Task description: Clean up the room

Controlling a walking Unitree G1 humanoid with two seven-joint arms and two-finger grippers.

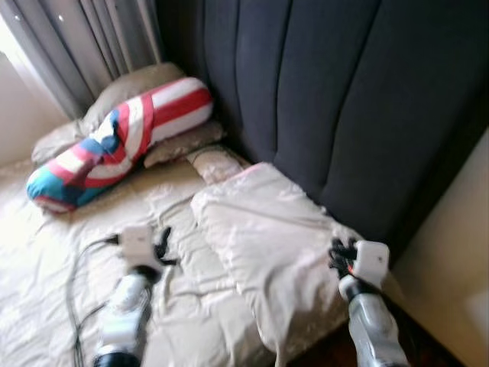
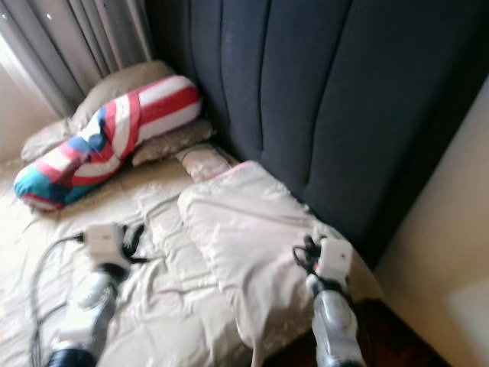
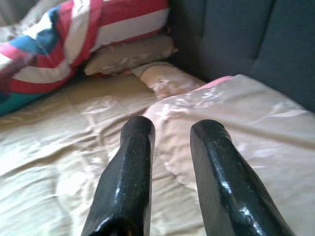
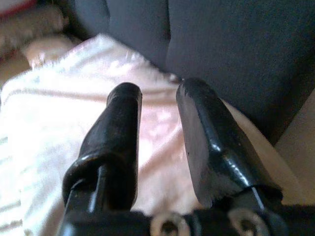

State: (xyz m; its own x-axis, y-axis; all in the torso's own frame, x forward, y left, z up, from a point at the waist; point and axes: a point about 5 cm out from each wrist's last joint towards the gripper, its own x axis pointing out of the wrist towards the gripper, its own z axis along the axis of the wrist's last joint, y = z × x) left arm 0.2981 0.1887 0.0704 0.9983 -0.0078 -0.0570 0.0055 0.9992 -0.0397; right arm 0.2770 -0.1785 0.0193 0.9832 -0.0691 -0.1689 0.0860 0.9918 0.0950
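The right gripper (image 4: pixel 156 101) hangs over the large cream satin cloth (image 1: pixel 267 245) with its two black fingers apart and nothing between them, above the part of the cloth nearest the dark blue padded headboard (image 1: pixel 344 92). The left gripper (image 3: pixel 174 130) is likewise spread and empty, poised well above the crumpled beige bedsheet (image 1: pixel 46 267) just beside that cloth's inner edge. The cream cloth lies flat at the head of the bed, its far edge against the headboard and its near corner reaching the bed's right edge. Beyond it, a small pale patterned cushion (image 1: pixel 218 162) sits against the headboard. At the far left corner of the bed, a red, white and blue striped bolster (image 1: pixel 122 141) lies tilted across two flat beige pillows (image 1: pixel 183 141), below the grey curtains (image 1: pixel 84 38).
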